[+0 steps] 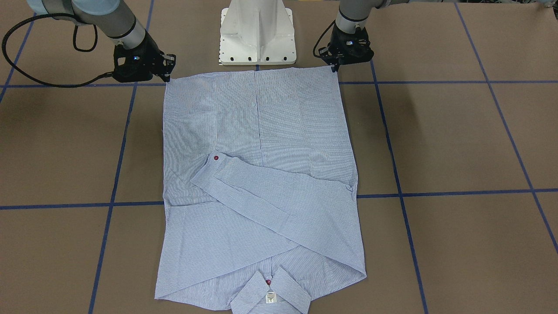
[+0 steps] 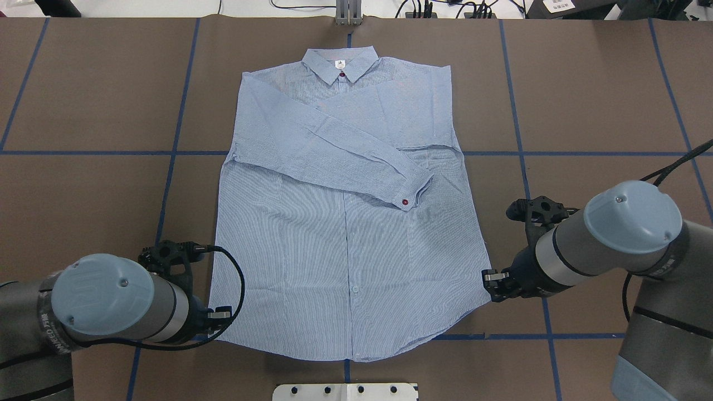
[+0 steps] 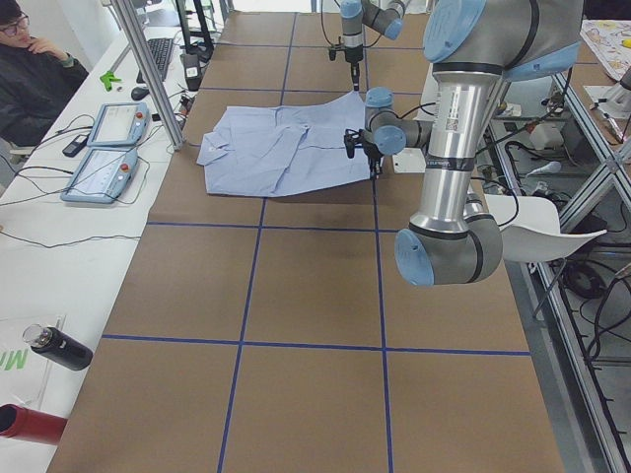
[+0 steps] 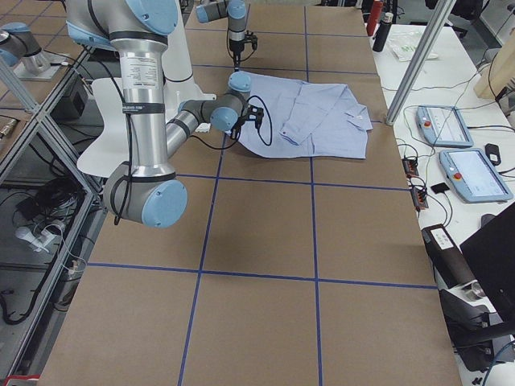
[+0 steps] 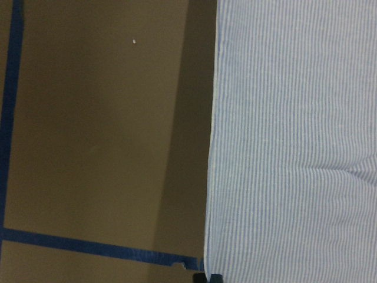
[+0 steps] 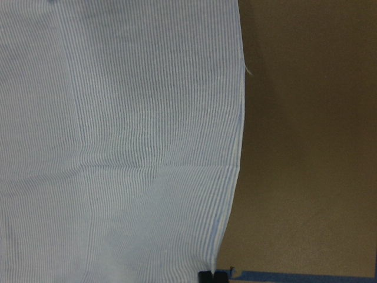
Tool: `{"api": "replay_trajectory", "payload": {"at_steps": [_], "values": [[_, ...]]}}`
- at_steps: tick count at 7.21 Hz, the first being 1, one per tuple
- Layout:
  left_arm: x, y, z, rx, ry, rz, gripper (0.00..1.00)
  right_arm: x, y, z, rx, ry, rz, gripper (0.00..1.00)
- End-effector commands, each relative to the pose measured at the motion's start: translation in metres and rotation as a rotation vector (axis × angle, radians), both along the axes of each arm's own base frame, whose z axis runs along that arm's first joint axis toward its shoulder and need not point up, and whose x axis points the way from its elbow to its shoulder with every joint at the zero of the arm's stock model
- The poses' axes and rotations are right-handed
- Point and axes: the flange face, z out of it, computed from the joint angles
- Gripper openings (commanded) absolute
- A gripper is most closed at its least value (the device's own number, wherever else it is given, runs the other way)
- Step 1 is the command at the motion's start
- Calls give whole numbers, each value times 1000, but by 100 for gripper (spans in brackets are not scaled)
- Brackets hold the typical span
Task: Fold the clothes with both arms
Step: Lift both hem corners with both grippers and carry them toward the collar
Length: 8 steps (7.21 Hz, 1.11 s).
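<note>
Meanwhile, my black left end effector (image 1: pixel 335 66) and right end effector (image 1: pixel 168 75) each pinched a hem corner of the light-blue, white-striped button-up shirt (image 1: pixel 261 126), spread flat on the brown, blue-taped worktop (image 1: pixel 440 139), one sleeve (image 1: pixel 270 189) folded across.

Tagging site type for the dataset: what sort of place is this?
Most likely a robotics lab workcell for data collection: a brown table gridded with blue tape, two grey-and-blue teach pendants on a white side bench, and a seated person in dark clothes watching.
</note>
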Motion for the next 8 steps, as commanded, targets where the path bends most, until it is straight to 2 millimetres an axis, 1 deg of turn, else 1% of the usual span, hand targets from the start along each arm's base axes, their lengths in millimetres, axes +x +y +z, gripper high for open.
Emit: {"api": "replay_trajectory", "payload": {"at_steps": [1, 2, 3, 4, 5, 6, 7, 8], "values": [[-6, 1, -4, 5, 2, 4, 0, 18, -2, -8, -18, -30, -6, 0], [-4, 1, -4, 6, 1, 5, 0, 18, -5, -8, -18, -31, -2, 0], [-7, 1, 0, 9, -7, 9, 0, 24, -6, -9, -17, -35, 3, 0], [-7, 1, 0, 9, -6, 9, 0, 26, -4, -9, -17, -35, 1, 0], [-9, 2, -5, 11, 5, 10, 0, 27, -1, -10, -30, -43, -16, 0], [-12, 10, -12, -20, 2, 44, 0, 28, 4, -9, -58, -51, -47, 0], [-13, 23, -17, -46, -3, 84, 0, 24, 14, -5, -71, -47, -77, 0], [-8, 39, -19, -52, -2, 113, 0, 17, 32, 4, -96, -33, -128, 0]]}}
